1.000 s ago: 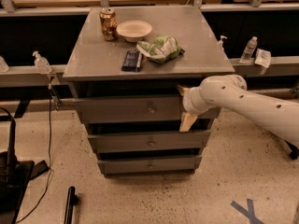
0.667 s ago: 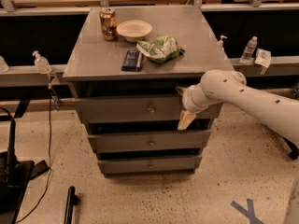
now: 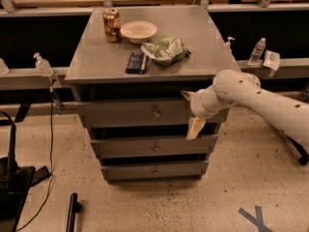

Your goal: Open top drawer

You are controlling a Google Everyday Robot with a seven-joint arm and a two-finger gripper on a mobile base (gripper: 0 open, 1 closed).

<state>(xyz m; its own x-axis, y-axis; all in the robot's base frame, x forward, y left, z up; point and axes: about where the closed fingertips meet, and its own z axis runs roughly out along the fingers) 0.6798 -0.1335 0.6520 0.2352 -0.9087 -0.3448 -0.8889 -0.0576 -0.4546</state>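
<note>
The top drawer (image 3: 125, 114) is the widest grey face, just under the cabinet top, with a small round knob (image 3: 156, 113) at its middle. It looks closed or nearly closed. My gripper (image 3: 190, 111) is open in front of the drawer's right part, right of the knob. One fingertip (image 3: 186, 94) points up and left near the drawer's top edge. The other (image 3: 195, 128) hangs down over the gap above the middle drawer (image 3: 145, 146). The white arm (image 3: 260, 103) comes in from the right. The fingers hold nothing.
On the grey cabinet top (image 3: 96, 57) stand a soda can (image 3: 111, 24), a white bowl (image 3: 138, 31), a green chip bag (image 3: 165, 50) and a dark flat pack (image 3: 136, 62). The bottom drawer (image 3: 154, 170) is below. Bottles (image 3: 257, 51) sit on side rails. Black stands (image 3: 12, 178) are on the floor at left.
The gripper and arm have shifted slightly right along the top drawer's face. The drawers and the things on top have not moved.
</note>
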